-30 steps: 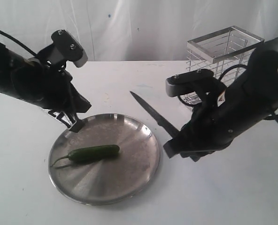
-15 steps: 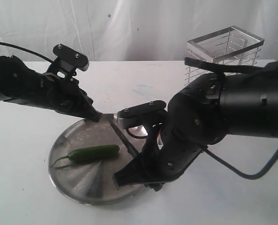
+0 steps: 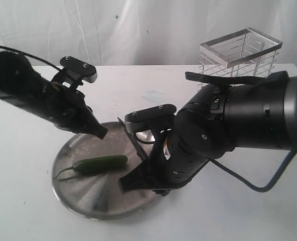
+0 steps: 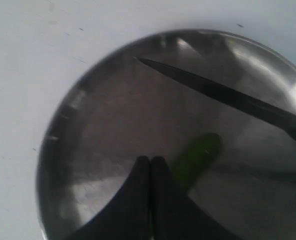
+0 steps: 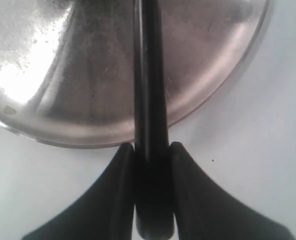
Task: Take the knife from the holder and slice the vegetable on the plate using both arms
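The dark-green vegetable (image 3: 101, 163) lies on the round steel plate (image 3: 88, 196), stem toward the left. My right gripper (image 3: 138, 174) is shut on the black handle of the knife (image 3: 132, 142), whose dark blade slants over the plate just right of the vegetable, tip toward the back. In the right wrist view the fingers (image 5: 124, 165) clamp the knife handle (image 5: 149, 100) at the plate's rim (image 5: 228, 80). My left gripper (image 3: 102, 133) is shut and empty, hovering over the plate's far side behind the vegetable. In the left wrist view the gripper (image 4: 150, 160) partly hides the vegetable (image 4: 195, 157), with the blade (image 4: 218, 92) beyond.
The wire holder (image 3: 239, 55) stands at the back right of the white table (image 3: 28, 211), behind the right arm. The bulky right arm (image 3: 239, 130) covers the plate's right edge. A white curtain backs the scene.
My right arm has swung left and down, carrying the knife from beside the plate to over it. The left gripper has shifted right, from the plate's far-left rim to its far middle.
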Controlling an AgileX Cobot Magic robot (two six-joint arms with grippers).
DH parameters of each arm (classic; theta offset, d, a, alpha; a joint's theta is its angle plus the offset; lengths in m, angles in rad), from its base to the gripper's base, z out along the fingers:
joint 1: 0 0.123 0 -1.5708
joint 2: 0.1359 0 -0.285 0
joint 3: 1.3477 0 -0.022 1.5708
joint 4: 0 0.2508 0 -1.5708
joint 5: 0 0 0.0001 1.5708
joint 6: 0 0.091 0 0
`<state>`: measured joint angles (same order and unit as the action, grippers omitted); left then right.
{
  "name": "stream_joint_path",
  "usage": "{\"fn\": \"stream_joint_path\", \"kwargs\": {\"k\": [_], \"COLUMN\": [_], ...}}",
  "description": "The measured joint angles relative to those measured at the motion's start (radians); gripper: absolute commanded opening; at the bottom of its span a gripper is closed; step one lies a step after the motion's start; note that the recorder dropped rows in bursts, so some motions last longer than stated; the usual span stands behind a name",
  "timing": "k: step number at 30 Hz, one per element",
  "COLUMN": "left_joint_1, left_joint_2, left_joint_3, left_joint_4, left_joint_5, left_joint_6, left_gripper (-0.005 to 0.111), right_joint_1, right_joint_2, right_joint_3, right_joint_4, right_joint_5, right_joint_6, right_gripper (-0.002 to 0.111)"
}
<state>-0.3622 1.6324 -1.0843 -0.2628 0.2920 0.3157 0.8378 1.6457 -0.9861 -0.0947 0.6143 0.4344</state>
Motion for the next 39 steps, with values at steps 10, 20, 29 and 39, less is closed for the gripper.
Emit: {"fn": "stream_joint_path", "kwargs": {"k": [10, 20, 29, 39], "left_joint_1": [0.000, 0.000, 0.000, 0.000], "left_joint_2": [-0.006, 0.003, 0.086, 0.086], "left_joint_3": [-0.146, 0.049, 0.067, 0.067], "left_joint_4": [0.088, 0.039, 0.028, 0.018], "left_joint_5": [0.246, -0.213, -0.270, -0.277], "left_joint_6": [0.033, 0.060, 0.079, 0.067], "left_gripper": [0.000, 0.000, 0.000, 0.000], "right_joint_1": [0.051, 0.075, 0.101, 0.101], "right_joint_2": [0.000, 0.012, 0.014, 0.080], "right_joint_3": [0.000, 0.000, 0.000, 0.000], "right_joint_4": [0.011, 0.013, 0.015, 0.015], "right_joint_5": [0.003, 0.006, 0.013, 0.011], "right_joint_6": [0.002, 0.123, 0.149, 0.149], "right_gripper": [0.000, 0.000, 0.000, 0.000]}}
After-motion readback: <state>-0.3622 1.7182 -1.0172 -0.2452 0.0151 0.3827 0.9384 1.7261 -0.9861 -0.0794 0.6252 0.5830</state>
